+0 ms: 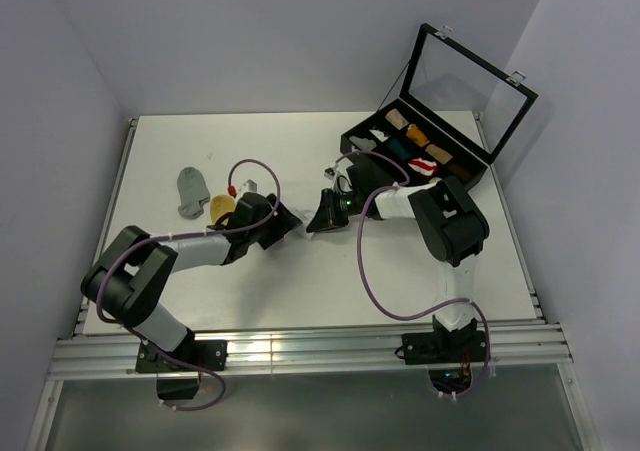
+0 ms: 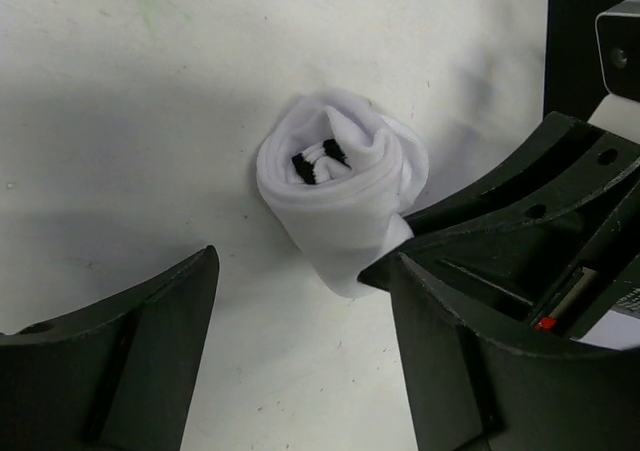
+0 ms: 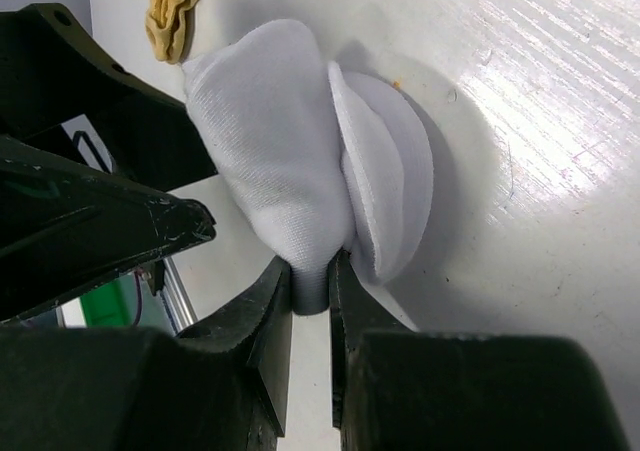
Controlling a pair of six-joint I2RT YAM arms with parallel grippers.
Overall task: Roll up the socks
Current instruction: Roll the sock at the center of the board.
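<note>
From above, the two arms meet nose to nose over the middle of the table (image 1: 300,291). The left gripper (image 1: 292,221) and right gripper (image 1: 322,211) nearly touch, and whatever sits between their tips is too hidden to make out from here. Just behind the left gripper lies the mustard-yellow sock (image 1: 221,207), with the grey sock (image 1: 190,191) beyond it. The black case (image 1: 468,83) stands open behind the right arm. From the left wrist, that gripper's jaws stand wide and released. The white sock (image 2: 340,186) is coiled into a roll just ahead of the gap, black stripes at its core, close to the finger on the right. From the right wrist, the right gripper is clenched on a fold of the white roll, which bulges directly ahead of its tips.
</note>
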